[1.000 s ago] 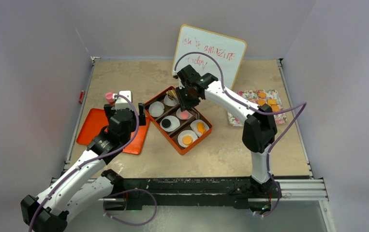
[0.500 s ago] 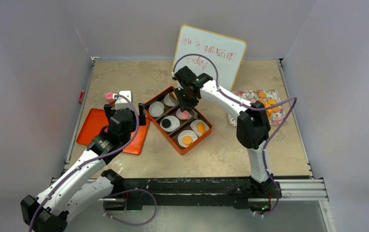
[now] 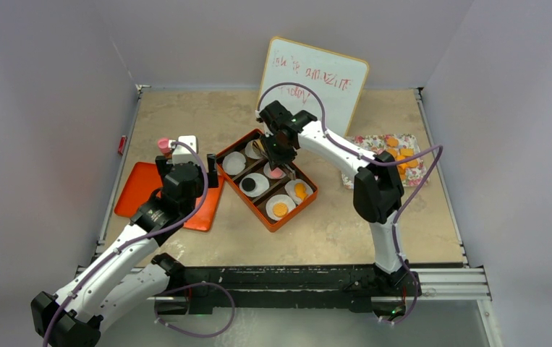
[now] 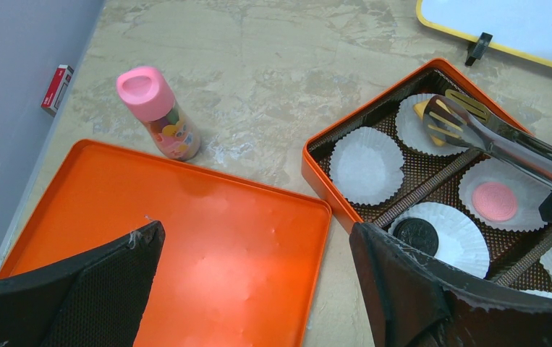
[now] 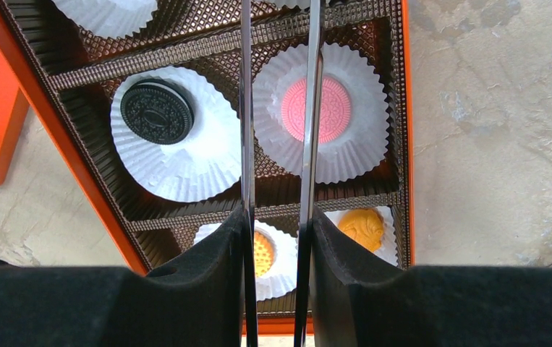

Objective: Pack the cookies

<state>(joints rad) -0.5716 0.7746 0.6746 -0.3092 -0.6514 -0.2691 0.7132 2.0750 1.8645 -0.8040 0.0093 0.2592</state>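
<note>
The orange box (image 3: 292,215) holds white paper cups in its compartments. In them lie a black cookie (image 5: 157,112), a pink cookie (image 5: 330,110) and two orange cookies (image 5: 262,253) (image 5: 362,228). My right gripper (image 5: 278,224) is shut on metal tongs (image 4: 490,137), which reach over the box's far corner. An orange cookie (image 4: 423,110) shows at the tong tips, over the far cup; whether it rests in the cup is unclear. My left gripper (image 4: 255,235) hangs open over the orange lid (image 4: 186,238) with nothing between its fingers.
More orange cookies (image 3: 399,153) lie on a floral plate (image 3: 374,141) at the right. A whiteboard (image 3: 316,79) stands behind the box. A pink-capped bottle (image 4: 158,112) stands beyond the lid, and a small red object (image 4: 57,88) lies by the left wall.
My right arm has come down a little, keeping the tongs over the box's far corner. The left arm has not moved.
</note>
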